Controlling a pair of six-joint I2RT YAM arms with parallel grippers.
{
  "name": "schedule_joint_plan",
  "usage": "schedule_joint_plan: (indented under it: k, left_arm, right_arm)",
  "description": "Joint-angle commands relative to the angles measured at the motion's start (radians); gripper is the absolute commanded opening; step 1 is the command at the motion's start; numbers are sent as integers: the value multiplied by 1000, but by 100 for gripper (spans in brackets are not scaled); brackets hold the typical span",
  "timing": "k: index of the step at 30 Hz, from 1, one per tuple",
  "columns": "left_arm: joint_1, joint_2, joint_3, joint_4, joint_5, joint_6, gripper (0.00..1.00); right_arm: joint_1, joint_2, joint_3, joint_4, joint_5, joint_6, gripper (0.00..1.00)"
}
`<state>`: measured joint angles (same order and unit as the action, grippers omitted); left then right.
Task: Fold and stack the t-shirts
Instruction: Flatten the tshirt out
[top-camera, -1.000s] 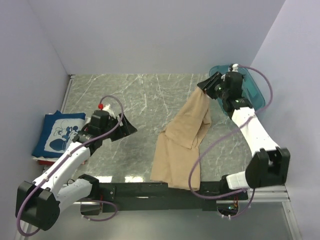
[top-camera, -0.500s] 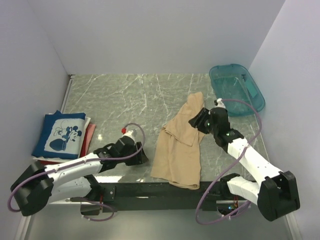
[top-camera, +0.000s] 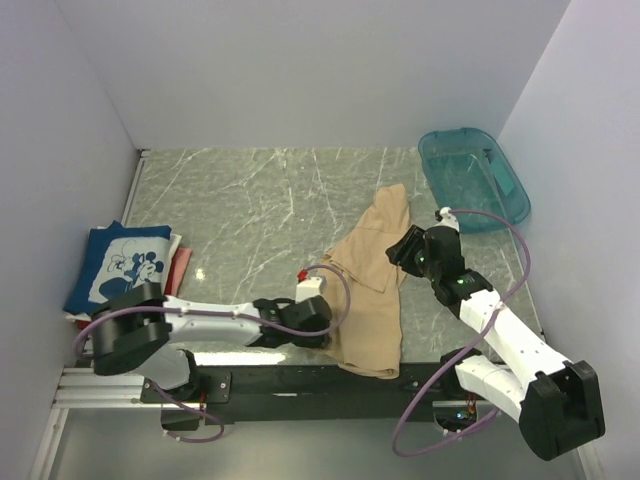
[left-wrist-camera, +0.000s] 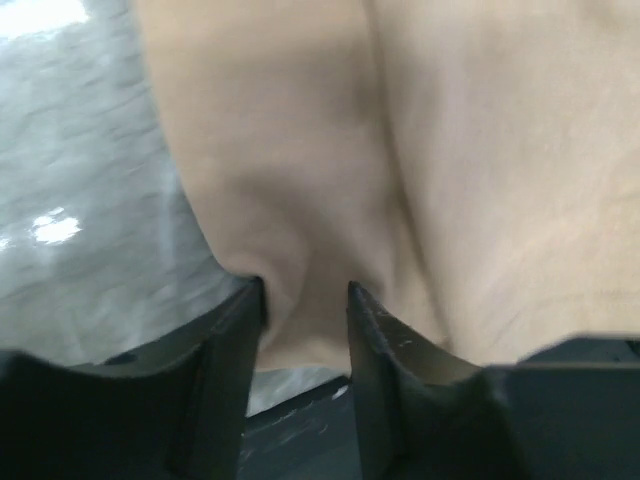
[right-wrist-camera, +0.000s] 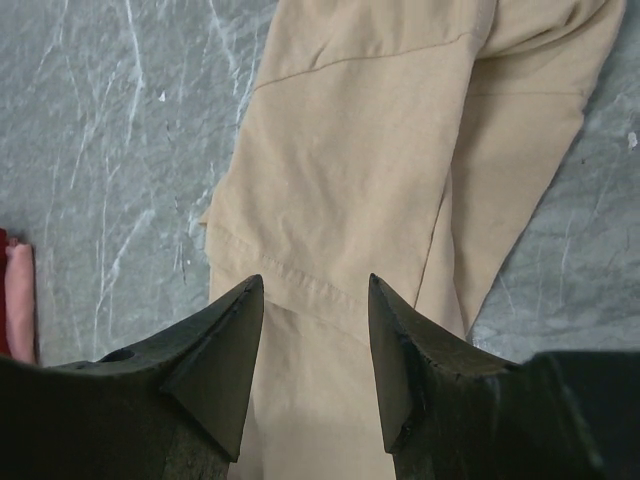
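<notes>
A tan t-shirt lies crumpled lengthwise on the marble table, right of centre, its lower end over the near edge. My left gripper reaches low along the front edge to the shirt's lower left hem. In the left wrist view its fingers stand apart, astride a puckered fold of tan cloth. My right gripper hovers open over the shirt's upper half, holding nothing. A folded navy t-shirt with a white mouse print rests on a red one at the far left.
A teal plastic tub stands at the back right corner. White walls close the table in on three sides. A black rail runs along the near edge, under the tan shirt's lower end.
My right gripper carried the tan shirt down from beside the tub, let it go and drew back toward the near side. My left arm swept right along the front edge to the hem, its jaws narrowing.
</notes>
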<state>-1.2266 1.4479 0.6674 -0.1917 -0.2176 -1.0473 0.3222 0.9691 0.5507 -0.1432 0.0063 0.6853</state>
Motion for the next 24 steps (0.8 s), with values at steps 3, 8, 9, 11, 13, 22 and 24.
schedule_joint_plan:
  k: [3, 8, 9, 11, 13, 22, 24]
  left_arm:
    - [-70, 156, 78, -178, -143, -97, 34]
    - [-73, 114, 60, -216, -186, -164, 19]
    - [-74, 83, 52, -232, -198, -174, 17]
    - [-74, 51, 43, -265, -227, -206, 13]
    - [-71, 5, 28, -275, -239, -224, 11]
    - [16, -133, -23, -293, -233, -214, 1]
    - [33, -158, -35, -287, -221, -195, 1]
  right_arm:
    - [5, -21, 15, -15, 52, -43, 53]
    - [5, 0, 6, -12, 66, -62, 53]
    - [6, 6, 6, -9, 69, -69, 53]
    - [6, 32, 11, -6, 72, -76, 53]
    - [6, 57, 14, -1, 73, -86, 53]
    - [8, 160, 2, 39, 35, -90, 53]
    - [21, 175, 3, 42, 30, -86, 53]
